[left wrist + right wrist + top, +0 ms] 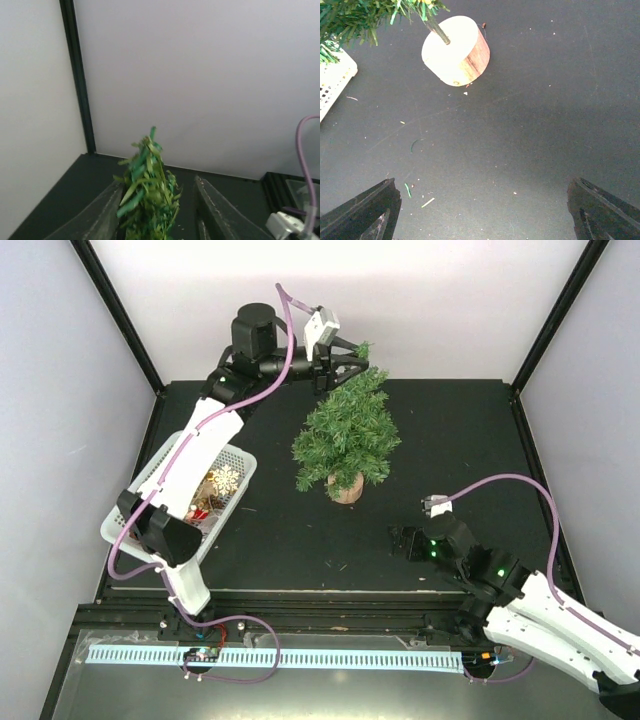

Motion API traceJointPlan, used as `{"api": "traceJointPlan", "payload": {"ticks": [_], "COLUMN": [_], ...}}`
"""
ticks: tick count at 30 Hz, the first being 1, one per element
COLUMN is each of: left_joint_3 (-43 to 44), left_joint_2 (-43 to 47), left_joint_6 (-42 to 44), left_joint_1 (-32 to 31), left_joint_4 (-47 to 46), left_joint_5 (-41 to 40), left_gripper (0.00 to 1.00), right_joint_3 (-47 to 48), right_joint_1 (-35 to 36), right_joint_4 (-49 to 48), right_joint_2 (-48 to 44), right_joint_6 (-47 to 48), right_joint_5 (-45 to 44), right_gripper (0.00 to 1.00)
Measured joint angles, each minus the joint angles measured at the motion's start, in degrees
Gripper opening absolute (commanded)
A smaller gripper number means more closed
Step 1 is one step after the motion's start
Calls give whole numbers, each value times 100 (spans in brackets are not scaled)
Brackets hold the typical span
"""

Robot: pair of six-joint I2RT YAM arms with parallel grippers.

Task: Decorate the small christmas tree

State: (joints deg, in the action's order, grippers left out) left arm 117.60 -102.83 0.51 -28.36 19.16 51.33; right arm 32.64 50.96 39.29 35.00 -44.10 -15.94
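The small christmas tree stands mid-table on its round wood-slice base, leaning toward the back right. My left gripper is at the tree's pointed top. In the left wrist view, the blurred green tip sits between the spread fingers of the left gripper, against the left finger and with a gap to the right one. My right gripper is open and empty low over the table, in front and to the right of the tree. The right wrist view shows the right gripper with the base ahead of it.
A white slotted basket stands at the left under the left arm. It holds a pale snowflake ornament and red ornaments. Its corner also shows in the right wrist view. Loose green needles lie on the black table.
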Motion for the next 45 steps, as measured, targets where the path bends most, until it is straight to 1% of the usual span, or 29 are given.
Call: {"api": "traceJointPlan", "payload": {"ticks": [6, 9, 12, 15, 17, 18, 20, 22, 24, 25, 27, 30, 34, 36, 39, 45], "left_joint_3": [-59, -337, -782, -1523, -2146, -2411, -3029, -3847, -4507, -4798, -5322, -6063, -6778, -7202, -7779, -7993], "left_joint_2": [273, 651, 1191, 1956, 2583, 2857, 3379, 3829, 4037, 4052, 4013, 3766, 3373, 3418, 3718, 4098], "left_joint_6": [372, 487, 625, 741, 774, 769, 754, 807, 1137, 1329, 1768, 2428, 2931, 3093, 3294, 3611], "left_joint_1": [46, 118, 223, 481, 909, 1202, 2022, 2924, 3401, 3521, 3624, 3670, 3742, 3781, 3877, 4006], "left_joint_4": [234, 341, 498, 643, 778, 798, 774, 699, 820, 898, 1045, 1482, 1676, 1676, 1635, 1617], "left_joint_5": [-308, -354, -369, -463, -522, -542, -595, -765, -1093, -1294, -1685, -2277, -2870, -3091, -3364, -3609], "left_gripper": [56, 65, 68, 69, 68, 68, 67, 67, 67, 67, 66, 61, 61, 62, 62, 62], "right_joint_3": [0, 0, 0, 2, 7, 7, 2, -22, -90, -118, -157, -160, -160, -160, -173, -533], "right_joint_1": [0, 0, -2, 0, 0, -2, -2, 0, 0, 0, 0, 0, 0, 0, 0, 0], "right_joint_4": [37, 35, 28, 13, 15, 11, -11, -87, -162, -179, -199, -205, -234, -289, -361, -435], "right_joint_2": [-258, -354, -378, -345, -282, -247, -205, -208, -247, -264, -278, -210, -212, -267, -378, -603], "right_joint_6": [4, 7, 24, 52, 70, 70, 70, 70, 72, 70, 70, 68, 44, 31, 7, -85], "right_joint_5": [7, 20, 37, 74, 118, 146, 210, 321, 415, 448, 507, 592, 741, 831, 955, 1117], "right_gripper": [92, 93, 93, 92, 92, 92, 91, 91, 91, 91, 89, 89, 88, 88, 88, 88]}}
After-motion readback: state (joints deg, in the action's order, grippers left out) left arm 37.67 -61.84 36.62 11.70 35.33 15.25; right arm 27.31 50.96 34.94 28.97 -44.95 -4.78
